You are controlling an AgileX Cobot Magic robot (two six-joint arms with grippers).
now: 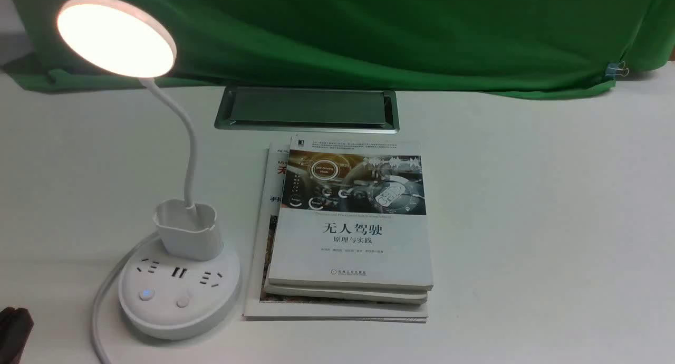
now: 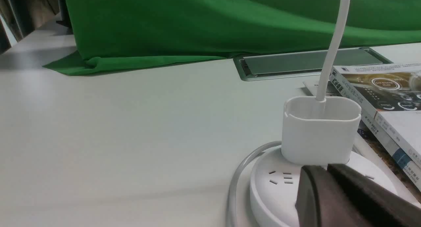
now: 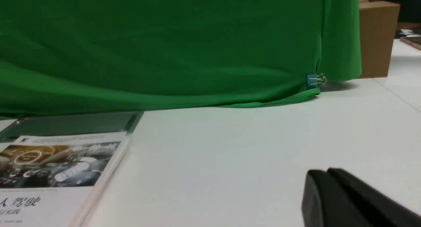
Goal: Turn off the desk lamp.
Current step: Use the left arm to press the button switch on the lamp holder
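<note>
The white desk lamp stands at the front left of the table. Its round disc head [image 1: 116, 37] glows. A thin gooseneck [image 1: 184, 137] runs down into a small cup holder [image 1: 187, 229] on the round base [image 1: 176, 293]. The base has sockets and two buttons [image 1: 182, 301]; the left one [image 1: 145, 294] shows a blue light. My left gripper [image 1: 13, 332] is shut and empty, at the frame's lower left, left of the base. In the left wrist view its tips [image 2: 325, 167] sit in front of the cup holder [image 2: 320, 131] over the base [image 2: 276, 190]. My right gripper [image 3: 325, 171] is shut and empty above bare table.
A stack of books [image 1: 350, 232] lies right of the lamp base. A metal cable hatch [image 1: 307, 109] is set in the table behind them. A green cloth [image 1: 369, 31] hangs across the back. The lamp's cord [image 1: 103, 300] curves round the base's left side.
</note>
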